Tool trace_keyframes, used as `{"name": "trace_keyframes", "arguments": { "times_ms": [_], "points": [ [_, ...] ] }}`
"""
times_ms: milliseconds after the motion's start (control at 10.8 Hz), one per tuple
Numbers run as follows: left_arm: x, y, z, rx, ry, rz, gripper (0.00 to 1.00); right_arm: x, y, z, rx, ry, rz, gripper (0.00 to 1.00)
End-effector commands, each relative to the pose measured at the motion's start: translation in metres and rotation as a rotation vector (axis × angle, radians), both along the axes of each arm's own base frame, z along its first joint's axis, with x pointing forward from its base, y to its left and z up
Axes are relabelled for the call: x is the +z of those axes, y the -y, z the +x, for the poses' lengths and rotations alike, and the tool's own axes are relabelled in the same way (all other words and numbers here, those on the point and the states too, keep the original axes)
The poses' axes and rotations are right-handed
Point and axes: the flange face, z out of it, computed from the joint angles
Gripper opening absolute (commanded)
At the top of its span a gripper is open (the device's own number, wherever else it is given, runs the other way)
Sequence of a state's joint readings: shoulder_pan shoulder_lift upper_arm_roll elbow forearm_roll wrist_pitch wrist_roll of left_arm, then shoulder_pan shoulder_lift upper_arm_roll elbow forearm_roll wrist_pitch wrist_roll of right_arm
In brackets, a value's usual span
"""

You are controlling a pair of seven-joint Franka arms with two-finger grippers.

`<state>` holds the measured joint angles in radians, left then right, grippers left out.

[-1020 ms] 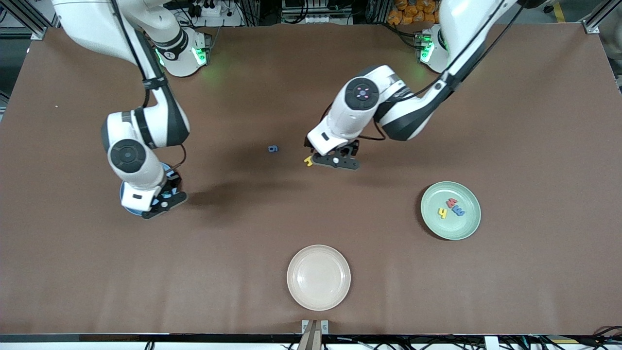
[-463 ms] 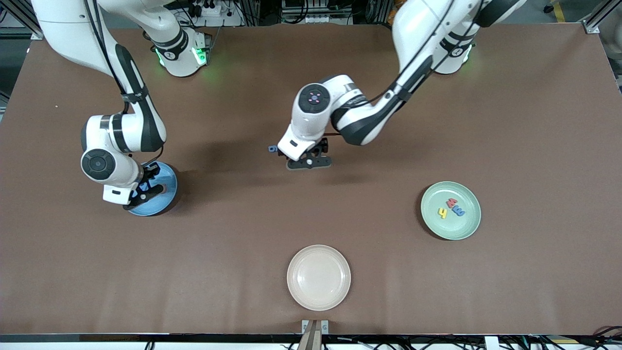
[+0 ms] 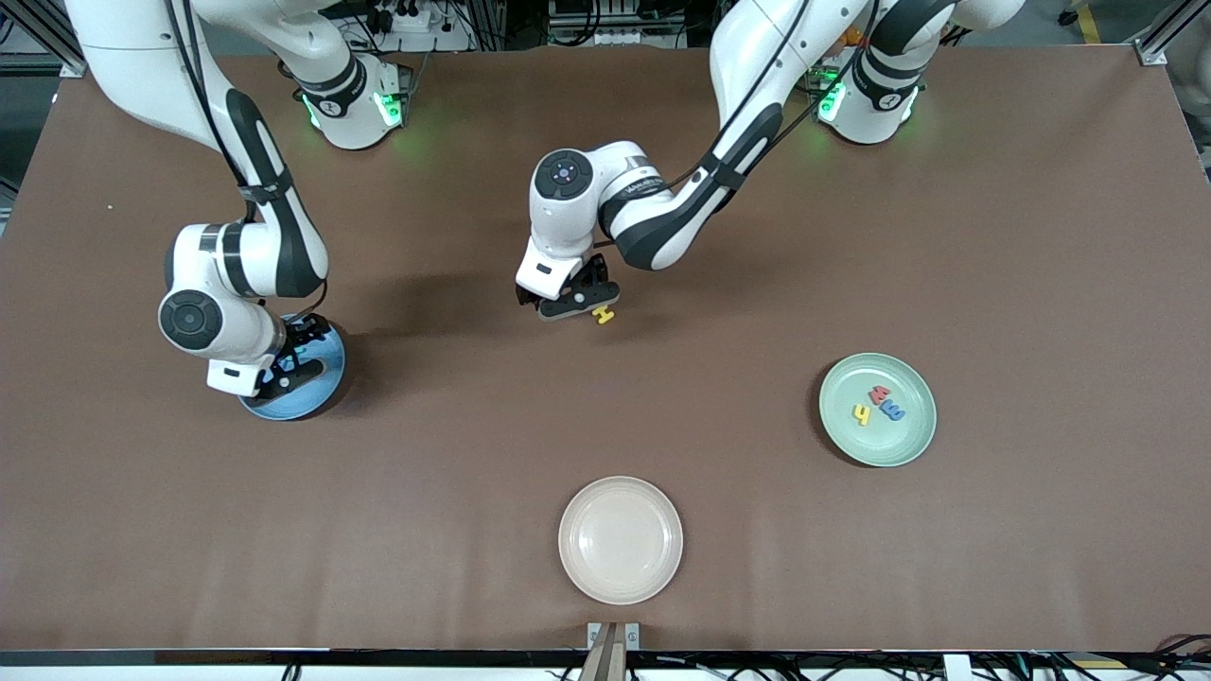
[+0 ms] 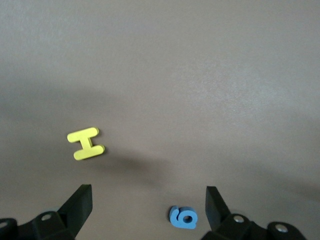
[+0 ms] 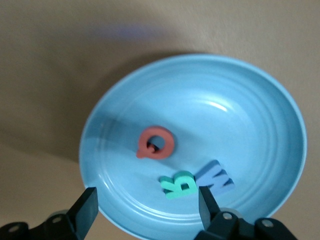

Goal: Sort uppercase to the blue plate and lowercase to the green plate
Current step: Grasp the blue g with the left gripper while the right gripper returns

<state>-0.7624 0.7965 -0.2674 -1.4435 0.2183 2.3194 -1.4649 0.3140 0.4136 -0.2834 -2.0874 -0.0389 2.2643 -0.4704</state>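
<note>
The left gripper (image 3: 565,306) hangs low over the middle of the brown table (image 3: 946,236), with its two black fingers (image 4: 80,205) spread wide and nothing between them. In the left wrist view the small blue foam letter shaped like a 6, the lowercase g (image 4: 183,218), lies flat on the table between the fingers, closer to one finger than to the other. In the front view this letter is hidden under the gripper. The small yellow foam capital H (image 3: 604,315) lies flat just beside the gripper, apart from the blue letter.

The step in hand seems to be the picking of the blue g for the round pale green plate (image 3: 913,445), which stands toward the left arm's end of the table and holds three letters already. For a good grasp, the gripper should first be centred over the letter, so that both fingers meet it together and it is not pushed aside. The letter is thin and flat, therefore the fingertips must be lowered almost to the table before they are closed. The yellow H should not be touched.

The right gripper (image 3: 289,364) is over the round sky-blue plate (image 3: 317,402), with its fingers (image 5: 85,210) apart and empty. A red ring-like Q (image 5: 156,142), a teal R (image 5: 178,184) and a blue W (image 5: 215,177) lie in this plate.

A round cream plate (image 3: 662,577), nearest to the front camera, has nothing in it.
</note>
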Motion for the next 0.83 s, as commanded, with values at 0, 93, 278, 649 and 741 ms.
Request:
{"name": "trace_keyframes", "arguments": {
  "times_ms": [0,93,278,649,741],
  "points": [
    [-0.003,0.01,0.0,0.178,-0.017,-0.018,1.0,0.022,-0.03,0.012,-0.029,0.048,0.089,0.9],
    [-0.003,0.014,0.004,0.302,-0.025,-0.034,0.99,0.027,-0.041,0.015,-0.066,0.065,0.139,0.9],
    [-0.011,0.026,0.002,0.505,-0.055,-0.054,0.99,0.038,-0.058,0.023,-0.066,0.094,0.176,0.9],
    [-0.017,0.037,-0.006,0.885,-0.165,-0.093,0.98,0.051,-0.057,0.032,-0.045,0.133,0.18,1.0],
    [-0.017,0.037,-0.006,0.952,-0.202,-0.093,0.98,0.052,-0.054,0.032,-0.049,0.135,0.178,1.0]
  ]
}}
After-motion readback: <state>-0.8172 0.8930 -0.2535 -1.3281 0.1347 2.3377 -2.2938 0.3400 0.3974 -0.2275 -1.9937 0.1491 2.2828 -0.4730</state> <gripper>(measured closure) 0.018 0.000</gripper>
